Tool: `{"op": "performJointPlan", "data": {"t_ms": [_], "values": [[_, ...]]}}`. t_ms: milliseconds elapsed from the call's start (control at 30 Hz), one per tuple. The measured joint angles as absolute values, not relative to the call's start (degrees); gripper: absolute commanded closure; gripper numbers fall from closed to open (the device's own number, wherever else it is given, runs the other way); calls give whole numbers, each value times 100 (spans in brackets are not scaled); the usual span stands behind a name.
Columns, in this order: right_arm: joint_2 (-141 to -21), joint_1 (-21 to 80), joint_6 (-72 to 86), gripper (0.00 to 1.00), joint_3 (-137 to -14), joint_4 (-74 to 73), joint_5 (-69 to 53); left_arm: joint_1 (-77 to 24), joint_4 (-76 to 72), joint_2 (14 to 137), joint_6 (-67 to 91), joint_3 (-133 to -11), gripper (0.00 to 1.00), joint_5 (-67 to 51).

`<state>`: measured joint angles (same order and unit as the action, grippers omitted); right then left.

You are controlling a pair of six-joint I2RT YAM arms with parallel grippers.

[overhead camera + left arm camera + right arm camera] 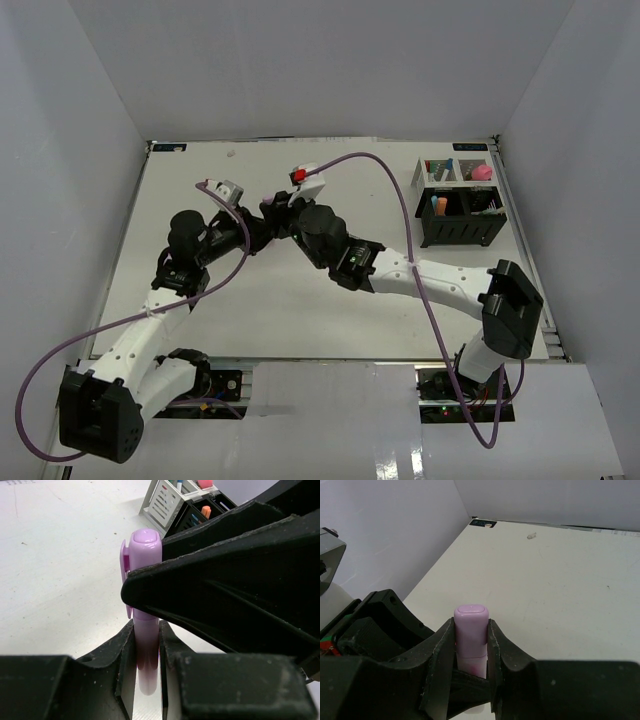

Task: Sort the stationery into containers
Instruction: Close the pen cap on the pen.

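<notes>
Handover, mid-table: left gripper [146,650] and right gripper [471,640] both pinch the marker [145,545] (each looks clamped), so the left should release before the right carries it to the far-right organizer [462,236].

1 overhead view, 2 close wrist views, shared marker [145,547]

The white table [300,310] has a matt top, marked with a few faint specks and scuffs toward its far side. In its far right corner stands the black organizer [462,228], with the white mesh compartments [440,172] joined to its far side. A small black tag [168,148] lies at the far left corner
</notes>
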<state>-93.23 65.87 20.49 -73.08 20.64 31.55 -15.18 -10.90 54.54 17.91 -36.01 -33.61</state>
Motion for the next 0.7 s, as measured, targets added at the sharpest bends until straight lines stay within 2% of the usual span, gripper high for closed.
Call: {"op": "performJointPlan", "data": {"t_ms": [367,700], "values": [[-9159,6580,2038,92,-7273,1750,3216,-1588,-899,5680,1660,-3865,100,-3566],[-9107,6539,2067,92,-7168,1793,3203,-1603,-473,5931,1645,-4233,100,-3736]]}}
